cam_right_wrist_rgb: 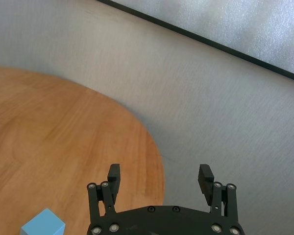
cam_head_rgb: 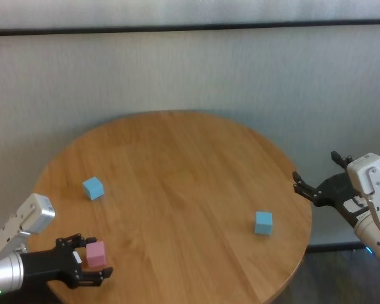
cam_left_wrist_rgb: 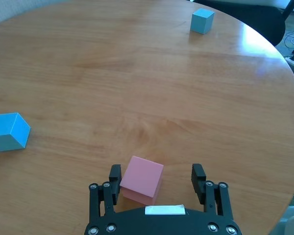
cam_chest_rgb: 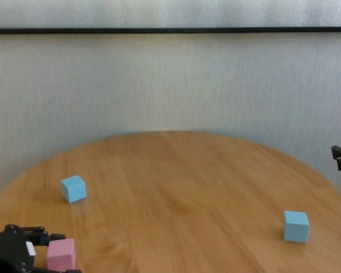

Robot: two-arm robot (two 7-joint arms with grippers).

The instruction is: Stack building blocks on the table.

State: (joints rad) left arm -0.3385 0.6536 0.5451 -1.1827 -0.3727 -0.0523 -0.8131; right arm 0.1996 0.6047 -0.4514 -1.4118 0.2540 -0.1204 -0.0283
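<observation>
Round wood-grain surface [cam_head_rgb: 177, 183] carrying three cubes. Pink cube [cam_head_rgb: 96, 254] at the near left edge, resting on the wood, between the fingers of the left end effector [cam_head_rgb: 88, 261]. Fingers spread on either side of it; in the left wrist view one finger [cam_left_wrist_rgb: 115, 175] just beside or touching the cube's face, the other [cam_left_wrist_rgb: 198, 175] clearly apart, so open around the cube and not clamped on it. One blue cube [cam_head_rgb: 93, 187] farther back on the left side, well apart from the pink one. Second blue cube [cam_head_rgb: 263, 222] on the right side, near that edge, sitting alone. Nothing stacked; each cube flat on the wood. Right end effector [cam_head_rgb: 315, 183] off the right rim, beyond the wood and above the floor, fingers wide open and holding nothing, with the second blue cube showing at a corner of its wrist view [cam_right_wrist_rgb: 42, 223].
</observation>
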